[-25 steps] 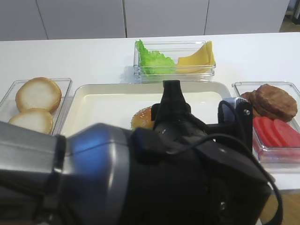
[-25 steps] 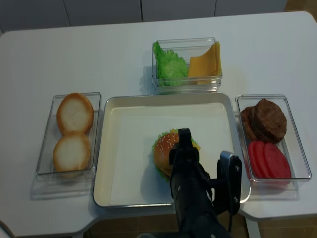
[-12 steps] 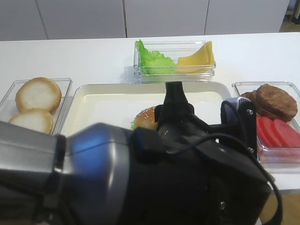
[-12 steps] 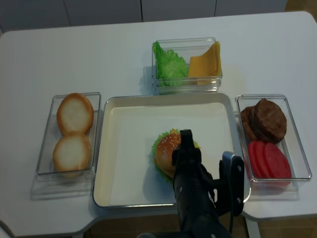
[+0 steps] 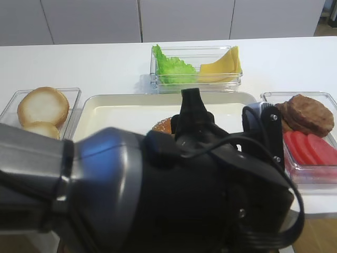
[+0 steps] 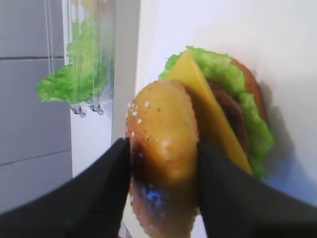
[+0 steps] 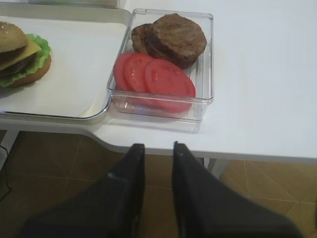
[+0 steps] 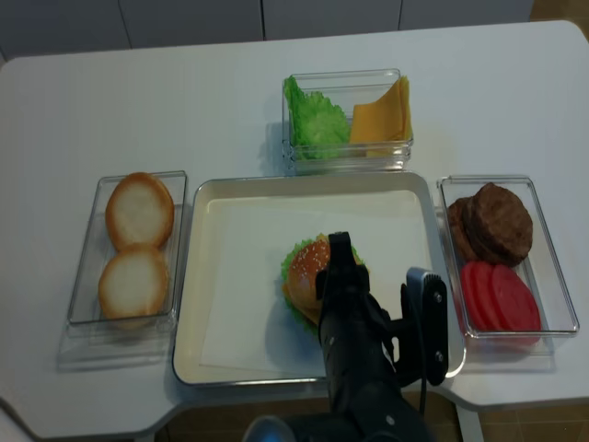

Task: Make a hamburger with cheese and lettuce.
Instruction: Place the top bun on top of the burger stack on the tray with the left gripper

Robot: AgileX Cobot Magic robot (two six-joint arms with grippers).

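Observation:
The hamburger (image 8: pixel 302 276) sits on the metal tray (image 8: pixel 230 221), a sesame bun over a square orange-yellow cheese slice (image 6: pixel 208 114), a dark patty and a frilly green lettuce rim (image 6: pixel 250 126). It also shows in the right wrist view (image 7: pixel 20 54) and, mostly hidden by the arm, in the first high view (image 5: pixel 162 125). My left gripper (image 6: pixel 163 158) is shut on the top bun, one finger on each side of it; from above the gripper (image 8: pixel 331 269) covers the burger's right part. My right gripper (image 7: pixel 158 153) is held up out past the table's front edge with its jaws nearly together and nothing between them.
A clear box at the left holds two pale bun halves (image 8: pixel 138 210). A back box holds a leaf bunch (image 8: pixel 317 120) and paler cheese slices (image 8: pixel 382 115). A right box holds dark patties (image 8: pixel 497 221) and tomato slices (image 8: pixel 502 295). My left arm fills the front of the first high view.
My left gripper and the burger's top have shifted slightly left and away on the tray. The left arm bulks a little larger in the first high view.

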